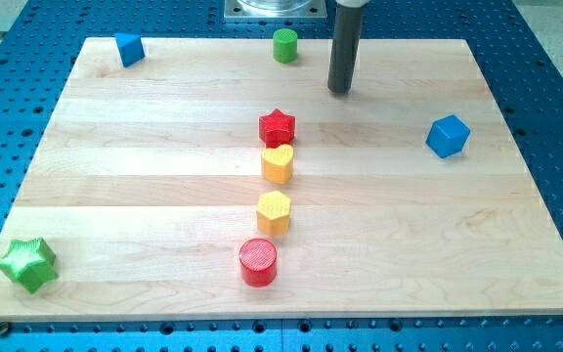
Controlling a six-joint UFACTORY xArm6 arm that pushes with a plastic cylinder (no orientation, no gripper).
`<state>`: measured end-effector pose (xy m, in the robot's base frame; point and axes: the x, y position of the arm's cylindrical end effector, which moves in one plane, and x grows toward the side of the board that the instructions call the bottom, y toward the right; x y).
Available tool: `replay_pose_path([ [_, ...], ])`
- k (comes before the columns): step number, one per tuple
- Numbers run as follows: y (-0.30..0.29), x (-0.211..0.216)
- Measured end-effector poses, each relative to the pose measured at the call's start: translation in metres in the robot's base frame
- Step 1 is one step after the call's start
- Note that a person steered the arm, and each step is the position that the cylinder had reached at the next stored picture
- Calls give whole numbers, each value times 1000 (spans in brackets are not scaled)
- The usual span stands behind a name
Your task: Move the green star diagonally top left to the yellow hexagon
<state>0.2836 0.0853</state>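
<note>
The green star (27,263) lies at the board's bottom-left corner. The yellow hexagon (274,211) sits near the board's middle, low down, far to the star's right. My tip (339,91) is at the view's top, right of centre, far from both, above and right of the red star (277,126). It touches no block.
A column of blocks runs down the middle: the red star, a yellow heart (278,163), the yellow hexagon, a red cylinder (258,261). A green cylinder (284,45) and a blue block (129,48) sit at the top edge. A blue cube (448,135) is at the right.
</note>
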Motion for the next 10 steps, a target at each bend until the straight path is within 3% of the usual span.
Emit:
replay_pose_path([
  [1,-80,28],
  [2,-178,107],
  [4,-198,296],
  [5,-234,333],
  [6,-306,328],
  [8,-333,324],
  [9,-321,261],
  [10,-315,254],
])
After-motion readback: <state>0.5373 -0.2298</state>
